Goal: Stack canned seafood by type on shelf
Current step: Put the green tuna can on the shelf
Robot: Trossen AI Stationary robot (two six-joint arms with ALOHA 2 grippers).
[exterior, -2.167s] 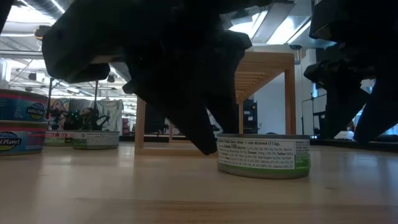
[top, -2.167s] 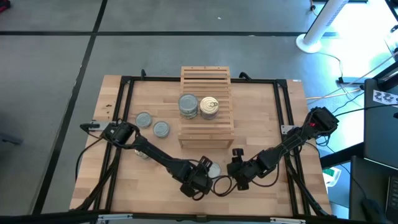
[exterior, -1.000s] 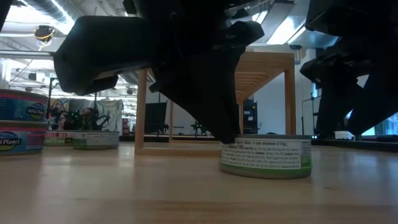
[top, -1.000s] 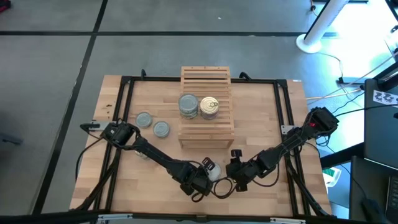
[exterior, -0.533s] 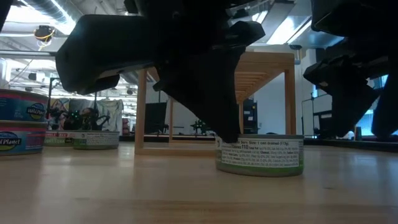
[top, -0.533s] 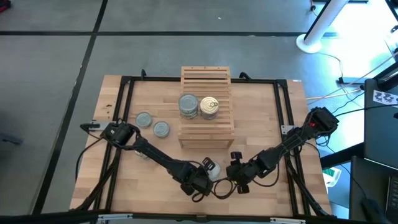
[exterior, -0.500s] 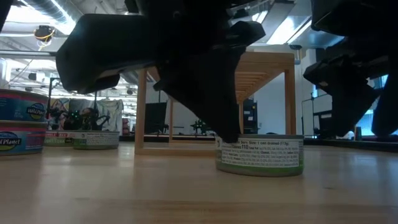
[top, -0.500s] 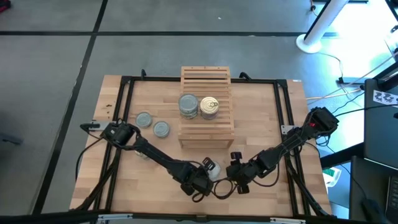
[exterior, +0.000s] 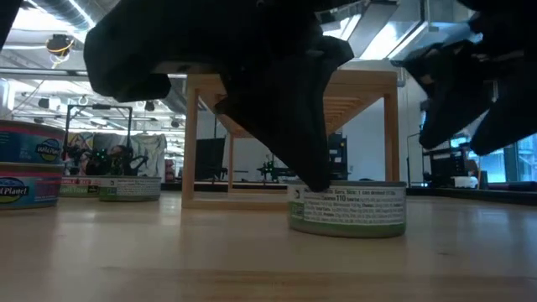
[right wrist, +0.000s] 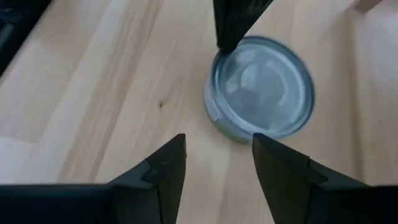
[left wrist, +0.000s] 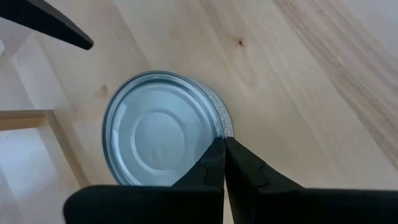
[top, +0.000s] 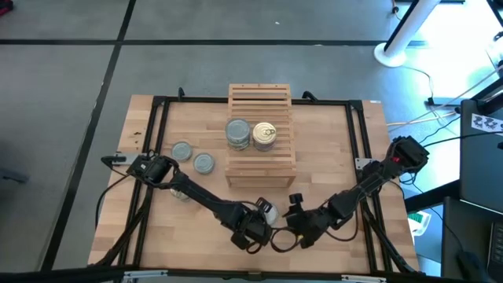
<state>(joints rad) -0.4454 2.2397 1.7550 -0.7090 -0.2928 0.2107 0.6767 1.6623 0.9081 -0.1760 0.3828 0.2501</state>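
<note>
A flat round tin of canned seafood [top: 269, 211] with a dull grey-blue top [left wrist: 165, 130] sits flat on the tabletop near the front edge, just in front of the shelf. My left gripper [left wrist: 221, 144] is shut, its tips on this tin. My right gripper [right wrist: 217, 155] is open and hovers just to the tin's right, the tin [right wrist: 261, 87] ahead of its fingers and untouched. On the slatted wooden shelf [top: 261, 102] stand a grey-topped tin [top: 237, 132] and a golden ring-pull tin [top: 265, 135]. My left gripper touches the tin's top rim [left wrist: 219, 127] with the tips of its shut fingers, slanting down from above. In the low view the fingertip [exterior: 315, 178] meets the tin's top at its left edge. The tin stays flat on the table.
Two more grey-topped tins [top: 181, 151] [top: 203, 163] lie on the table left of the shelf. The low view shows further tins at the far left [exterior: 25, 191] [exterior: 126, 186]. A black frame [top: 157, 106] borders the tabletop.
The tin has slid a little toward the table's left under my left gripper's shut tips, staying flat. My right gripper has rolled about its own line and tipped; in the low view its fingers stand higher than before.
</note>
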